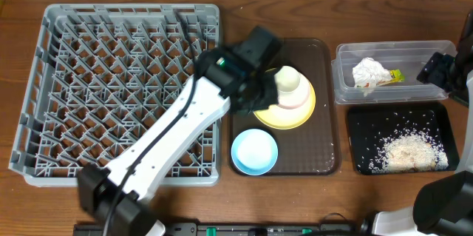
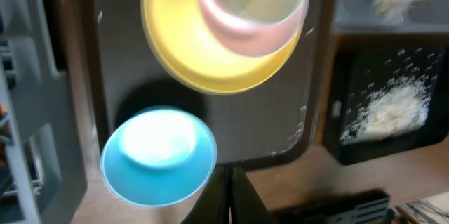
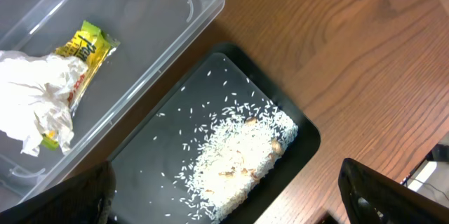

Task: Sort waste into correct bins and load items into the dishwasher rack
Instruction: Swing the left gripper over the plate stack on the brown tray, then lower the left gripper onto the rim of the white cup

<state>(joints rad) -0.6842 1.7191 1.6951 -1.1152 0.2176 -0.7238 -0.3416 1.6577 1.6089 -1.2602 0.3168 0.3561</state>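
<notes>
My left fingers: the left gripper (image 2: 226,196) is pressed together with nothing between the tips. It hovers over the brown serving tray (image 1: 319,147), just beside the stacked dishes.
My right fingers: the right gripper (image 3: 224,182) is spread wide and empty, above where the clear tub (image 1: 425,47) meets the black tray (image 1: 362,121).
Waste: the napkin (image 1: 368,72) and snack packet (image 1: 396,77) lie in the tub, and the rice (image 1: 406,151) lies in the black tray. I judge this part sorted.
Dishes: the cup (image 1: 287,79) sits in the pink bowl (image 1: 297,100), which sits on the yellow plate (image 1: 288,120). The light blue bowl (image 1: 255,152) stands apart, toward the tray's front. I cannot see any chopsticks.
Rack: the dishwasher rack (image 1: 89,73) shows no dishes wherever my arm leaves it uncovered.
Risk: lifting the plate with the stack on it could tip the bowl and cup off. Coming in with my fingers closed would only shove them.
Edges: the tray's raised lip and the rack's near wall stand between the dishes and the pegs, so anything dragged low would catch.
Room: the rack is open to my left, and my right arm is well apart.
</notes>
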